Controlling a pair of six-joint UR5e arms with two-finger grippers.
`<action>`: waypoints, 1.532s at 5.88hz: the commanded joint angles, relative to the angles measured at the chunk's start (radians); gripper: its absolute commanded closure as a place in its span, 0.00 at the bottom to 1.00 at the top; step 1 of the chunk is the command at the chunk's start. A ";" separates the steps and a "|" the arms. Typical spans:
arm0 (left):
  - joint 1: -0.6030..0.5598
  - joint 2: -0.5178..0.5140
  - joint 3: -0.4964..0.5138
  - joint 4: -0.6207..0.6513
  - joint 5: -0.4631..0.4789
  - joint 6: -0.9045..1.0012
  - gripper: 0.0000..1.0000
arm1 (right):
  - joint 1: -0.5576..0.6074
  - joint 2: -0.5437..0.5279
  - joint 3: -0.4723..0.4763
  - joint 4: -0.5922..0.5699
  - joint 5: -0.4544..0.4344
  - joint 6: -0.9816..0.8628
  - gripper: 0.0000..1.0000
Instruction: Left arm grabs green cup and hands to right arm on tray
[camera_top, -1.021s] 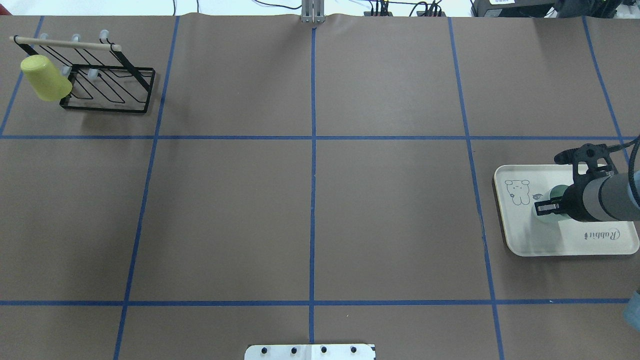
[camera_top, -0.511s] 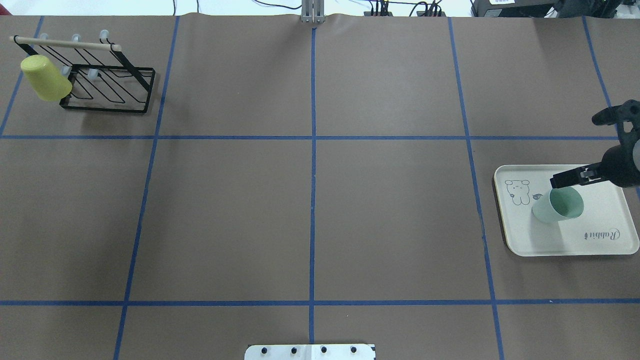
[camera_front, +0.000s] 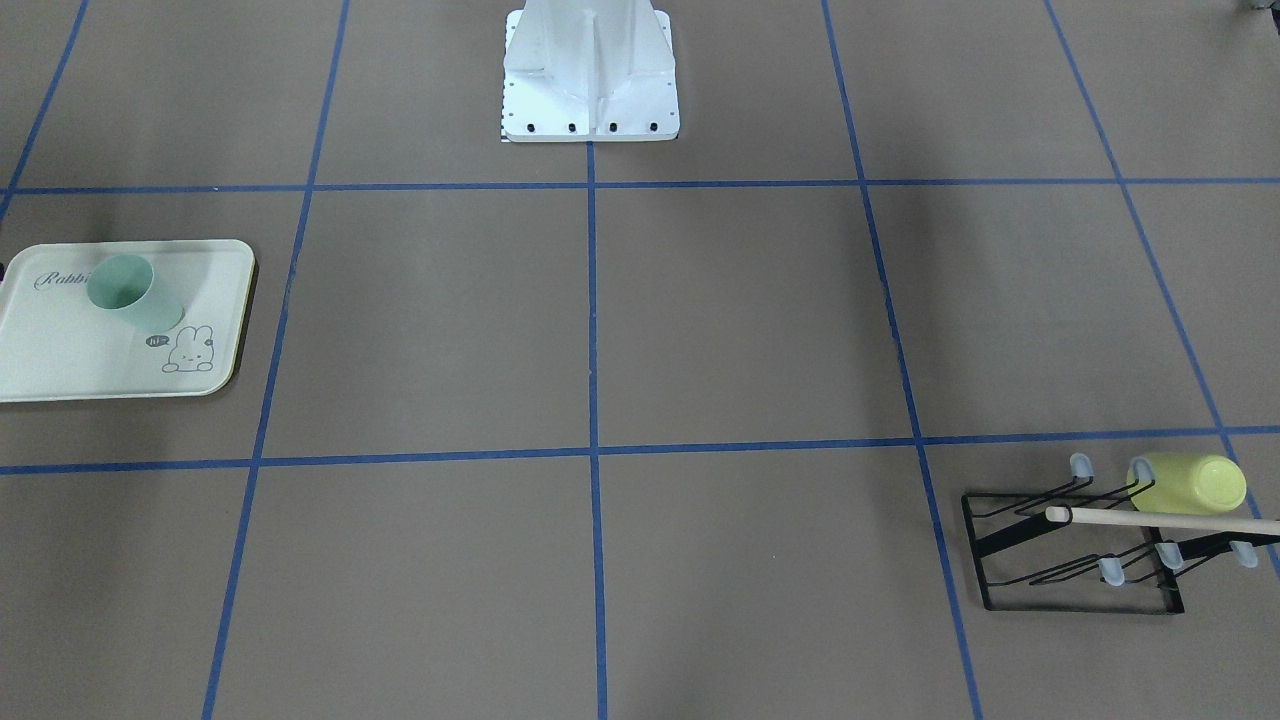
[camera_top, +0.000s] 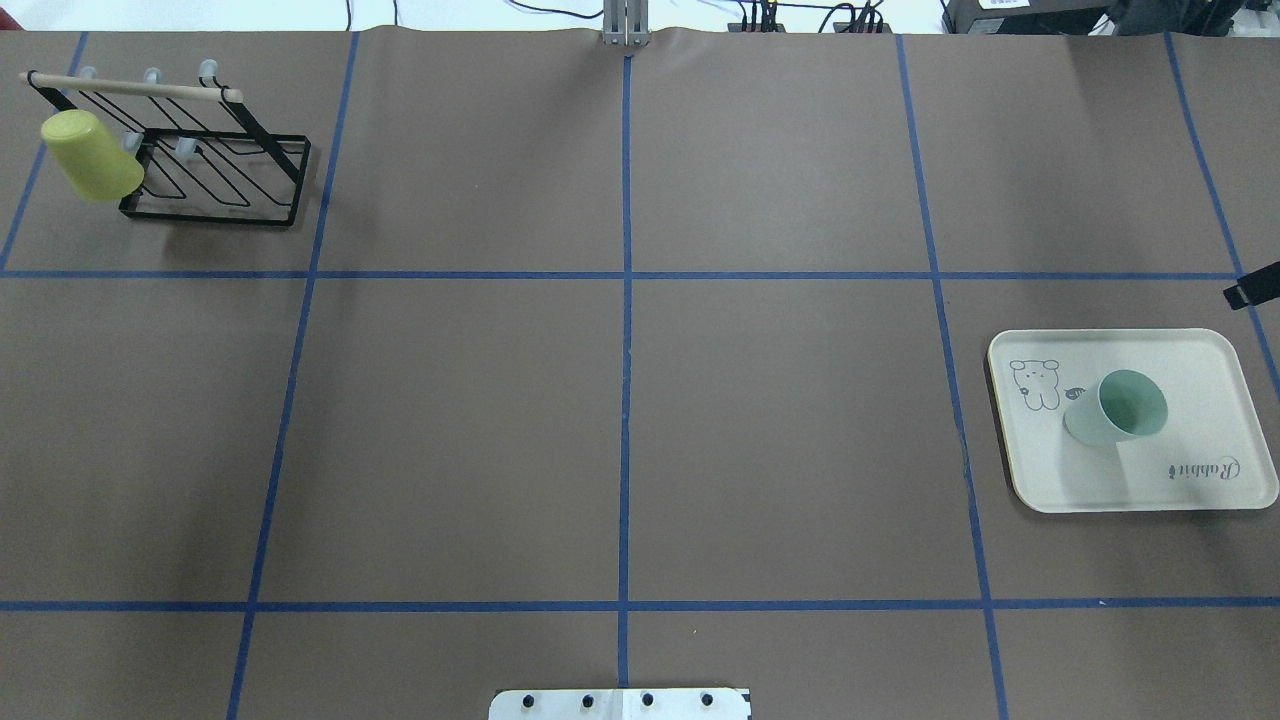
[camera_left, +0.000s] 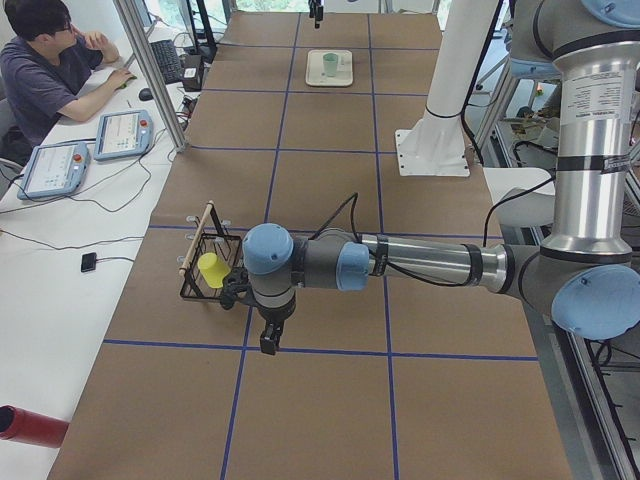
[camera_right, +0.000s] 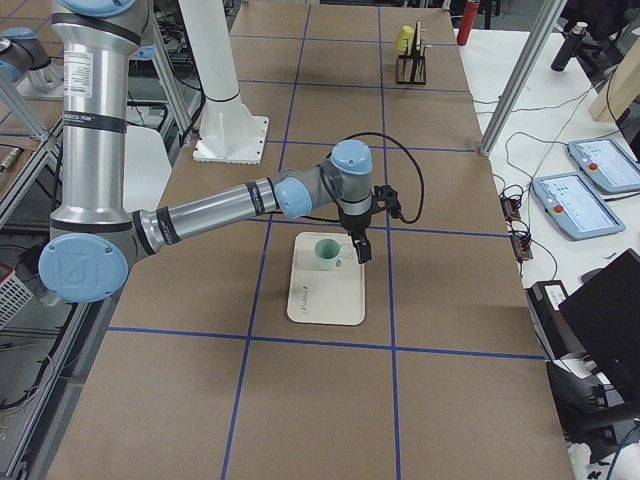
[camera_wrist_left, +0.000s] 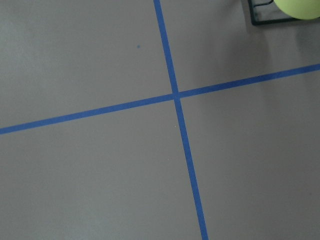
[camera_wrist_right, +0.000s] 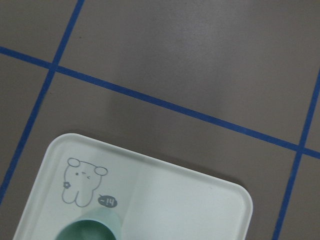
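The pale mint-green cup stands upright, mouth up, on the cream tray at the table's right side. It also shows in the front view and at the bottom of the right wrist view. My right gripper hangs above the tray's far edge, apart from the cup; only a black tip shows overhead, so I cannot tell if it is open. My left gripper hangs over the table next to the rack; I cannot tell its state.
A black wire rack with a wooden bar stands at the far left and holds a yellow-green cup on a peg. The robot's white base stands at mid table. An operator sits at a side desk.
My right gripper has drawn back from the green cup, up and to the right, almost out of the overhead view. The cup stays standing on the tray.
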 joint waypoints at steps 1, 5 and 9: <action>-0.001 0.026 -0.008 0.001 0.010 -0.005 0.00 | 0.181 -0.045 -0.143 -0.001 0.047 -0.265 0.00; -0.001 0.053 -0.025 0.000 0.010 0.001 0.00 | 0.241 -0.174 -0.162 -0.008 0.051 -0.277 0.00; 0.001 0.074 -0.042 -0.002 0.003 0.008 0.00 | 0.229 -0.162 -0.157 0.001 0.051 -0.283 0.00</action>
